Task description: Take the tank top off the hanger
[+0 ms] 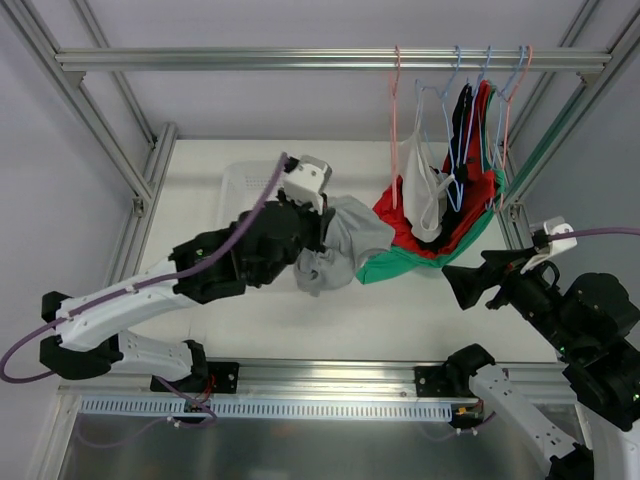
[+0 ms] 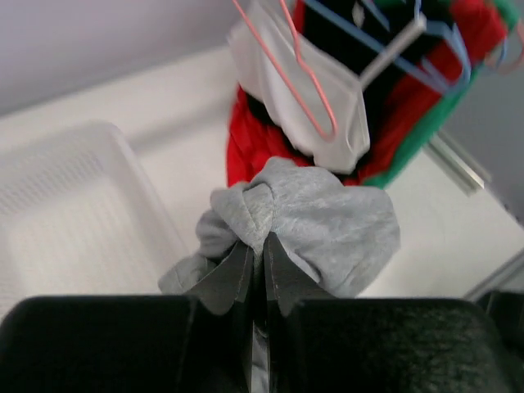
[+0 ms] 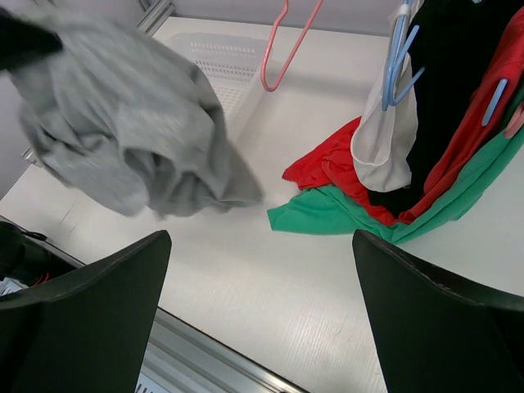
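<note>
The tank top [image 1: 345, 250] is a bunched grey garment held above the table's middle, clear of the hangers. My left gripper [image 2: 260, 246] is shut on a fold of it [image 2: 327, 213], and the cloth hides the fingertips in the top view. A bare pink hanger [image 1: 397, 110] hangs from the overhead rail just right of the tank top and also shows in the left wrist view [image 2: 295, 65]. My right gripper [image 1: 465, 285] stands open at the right, nothing between its fingers [image 3: 260, 246]. The tank top [image 3: 123, 123] lies to its upper left.
White, black, red and green garments [image 1: 440, 215] hang on blue and pink hangers [image 1: 455, 120] from the rail, their hems draped on the table. A white mesh basket [image 1: 245, 185] sits at the back left behind my left arm. Aluminium frame posts [image 1: 140, 190] flank the table.
</note>
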Available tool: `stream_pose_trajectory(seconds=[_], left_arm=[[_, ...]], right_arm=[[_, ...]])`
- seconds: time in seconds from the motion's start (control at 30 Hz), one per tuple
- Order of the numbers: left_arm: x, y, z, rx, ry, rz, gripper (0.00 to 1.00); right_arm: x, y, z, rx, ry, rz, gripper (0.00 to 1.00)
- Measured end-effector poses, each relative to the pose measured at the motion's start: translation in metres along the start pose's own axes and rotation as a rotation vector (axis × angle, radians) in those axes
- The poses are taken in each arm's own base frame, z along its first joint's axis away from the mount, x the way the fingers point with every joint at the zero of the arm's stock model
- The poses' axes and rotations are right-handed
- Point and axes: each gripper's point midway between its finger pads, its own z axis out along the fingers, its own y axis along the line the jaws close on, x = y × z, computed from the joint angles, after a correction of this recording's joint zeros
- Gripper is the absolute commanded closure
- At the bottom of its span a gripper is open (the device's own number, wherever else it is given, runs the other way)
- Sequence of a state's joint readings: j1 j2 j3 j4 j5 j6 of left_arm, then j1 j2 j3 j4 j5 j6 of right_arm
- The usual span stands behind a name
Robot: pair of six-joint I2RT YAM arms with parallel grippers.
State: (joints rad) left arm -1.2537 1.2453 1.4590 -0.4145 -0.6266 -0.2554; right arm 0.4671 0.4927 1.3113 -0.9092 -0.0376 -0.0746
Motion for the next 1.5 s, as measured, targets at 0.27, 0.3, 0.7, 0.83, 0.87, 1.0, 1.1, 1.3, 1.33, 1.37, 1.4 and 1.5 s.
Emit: stream_pose_trajectory(seconds=[0.27,0.3,0.7,0.83,0.87,1.0,1.1,1.3,1.33,1.37,1.4,1.5], left_arm=[[-0.108,0.099,-0.005,-0.292,-0.18,-0.042,1.0],[-0.112,0.113,-0.002,-0.333,-0.178,-0.042,1.0],[-0.075,0.21,0.044,-0.47,-0.03,-0.116,1.0],[-0.031,0.233,0.072,-0.505,0.078,-0.173,1.0],[-0.019,0.235,0.077,-0.508,0.109,-0.185,1.0],[0.017,0.234,0.087,-0.495,0.209,-0.212,1.0],[0.017,0.226,0.087,-0.467,0.213,-0.216,1.0],[-0.007,0.223,0.071,-0.459,0.145,-0.217,1.0],[-0.01,0.223,0.071,-0.459,0.136,-0.219,1.0],[-0.012,0.224,0.07,-0.459,0.128,-0.221,1.0],[-0.011,0.226,0.071,-0.464,0.129,-0.224,1.0],[-0.002,0.234,0.082,-0.483,0.152,-0.23,0.94]], right_arm=[[-0.007,0.002,0.01,-0.008,-0.009,0.002,0.0],[-0.008,0.003,0.011,-0.009,-0.008,0.002,0.0],[-0.013,0.001,0.029,0.009,0.024,0.003,0.0],[-0.021,-0.004,0.051,0.049,0.064,0.003,0.01],[-0.021,-0.004,0.057,0.052,0.076,0.004,0.01],[-0.019,-0.005,0.077,0.06,0.115,0.004,0.01],[-0.017,-0.005,0.087,0.056,0.134,0.005,0.0],[-0.019,-0.003,0.093,0.047,0.13,0.006,0.01],[-0.021,-0.003,0.093,0.046,0.125,0.006,0.0],[-0.022,-0.002,0.094,0.045,0.12,0.006,0.01],[-0.023,-0.002,0.094,0.045,0.116,0.006,0.0],[-0.028,-0.002,0.095,0.045,0.108,0.005,0.01]])
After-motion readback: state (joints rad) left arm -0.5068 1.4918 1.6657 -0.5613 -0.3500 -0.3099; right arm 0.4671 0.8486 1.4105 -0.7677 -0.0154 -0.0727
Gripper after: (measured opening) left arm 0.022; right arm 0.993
